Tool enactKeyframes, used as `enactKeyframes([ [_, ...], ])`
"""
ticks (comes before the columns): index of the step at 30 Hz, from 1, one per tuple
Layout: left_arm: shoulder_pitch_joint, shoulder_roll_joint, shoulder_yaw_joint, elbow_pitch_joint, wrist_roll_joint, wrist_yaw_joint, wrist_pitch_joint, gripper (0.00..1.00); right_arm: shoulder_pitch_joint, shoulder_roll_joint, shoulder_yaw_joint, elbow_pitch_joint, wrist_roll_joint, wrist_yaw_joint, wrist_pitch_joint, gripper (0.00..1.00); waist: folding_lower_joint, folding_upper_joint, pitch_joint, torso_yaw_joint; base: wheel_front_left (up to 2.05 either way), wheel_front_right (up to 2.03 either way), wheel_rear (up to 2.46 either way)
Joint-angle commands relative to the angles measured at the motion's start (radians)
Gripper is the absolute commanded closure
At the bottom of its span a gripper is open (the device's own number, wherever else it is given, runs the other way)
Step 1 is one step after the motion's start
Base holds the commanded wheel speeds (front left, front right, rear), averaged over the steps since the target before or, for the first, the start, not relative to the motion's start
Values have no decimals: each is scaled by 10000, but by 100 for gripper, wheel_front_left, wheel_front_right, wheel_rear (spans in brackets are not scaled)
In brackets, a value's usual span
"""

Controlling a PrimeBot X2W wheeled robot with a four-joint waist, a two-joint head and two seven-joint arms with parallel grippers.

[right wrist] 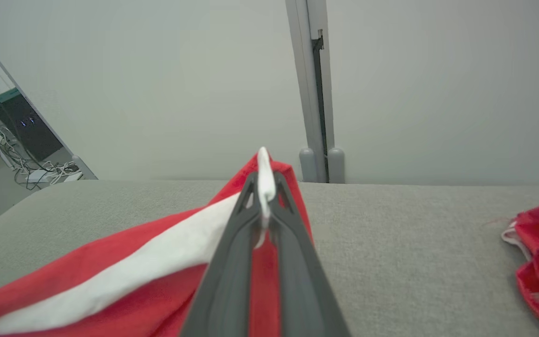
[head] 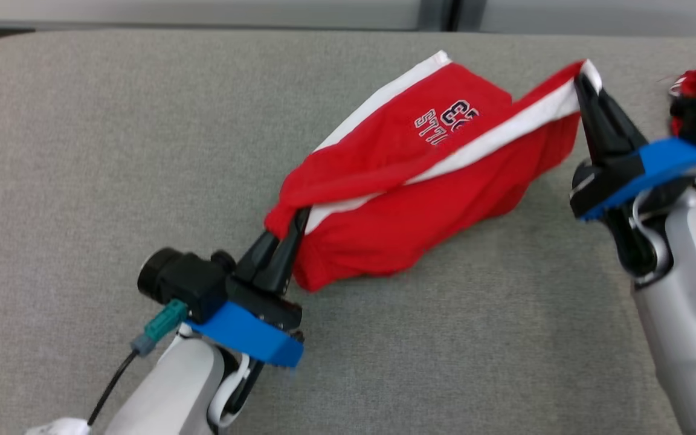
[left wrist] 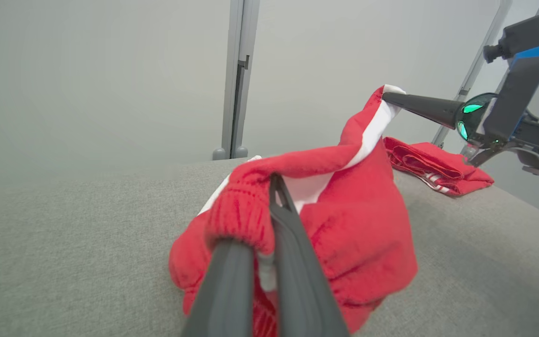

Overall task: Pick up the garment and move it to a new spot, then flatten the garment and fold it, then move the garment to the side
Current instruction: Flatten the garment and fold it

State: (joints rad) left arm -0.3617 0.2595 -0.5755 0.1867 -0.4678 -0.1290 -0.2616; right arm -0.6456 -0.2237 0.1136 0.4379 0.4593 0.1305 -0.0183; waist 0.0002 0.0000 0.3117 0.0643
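Note:
The garment (head: 420, 199) is a pair of red shorts with white side stripes and dark lettering, hanging in a twisted bundle between my two grippers above the grey table (head: 112, 151). My left gripper (head: 299, 219) is shut on its ribbed red waistband at the lower left, and the same grip shows close up in the left wrist view (left wrist: 269, 187). My right gripper (head: 582, 81) is shut on a white-striped edge at the upper right and holds it raised. The right wrist view shows white fabric pinched between its fingertips (right wrist: 264, 180). The garment's lower part (left wrist: 358, 262) sags onto the table.
A second red garment (head: 695, 84) with thin white stripes lies bunched at the table's far right, also seen as a heap (left wrist: 438, 166) behind the right gripper (left wrist: 386, 97). A pale wall with a vertical post (right wrist: 316, 93) stands beyond the table's far edge.

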Motion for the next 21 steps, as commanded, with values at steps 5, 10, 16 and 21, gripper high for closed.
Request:
enactKeyframes([
  [5,-1077,-393,285,393,-111,-23,-45,100,-2241,-151,426,1826,-306,6,-31,100,-2,0,1147,692,0,0,0],
  [10,-1750,-630,346,727,-109,-23,-45,100,-3764,-83,555,3330,-545,6,-229,100,-2,0,1749,965,0,0,0],
  [16,-2242,-891,340,1111,-128,-23,-43,100,-5034,248,925,5038,-737,6,-363,100,-2,0,2167,1160,0,0,0],
  [21,-2337,-1049,352,1465,-148,-23,-45,0,-5437,408,1210,5941,-615,6,-803,0,-2,0,2192,1190,0,0,0],
])
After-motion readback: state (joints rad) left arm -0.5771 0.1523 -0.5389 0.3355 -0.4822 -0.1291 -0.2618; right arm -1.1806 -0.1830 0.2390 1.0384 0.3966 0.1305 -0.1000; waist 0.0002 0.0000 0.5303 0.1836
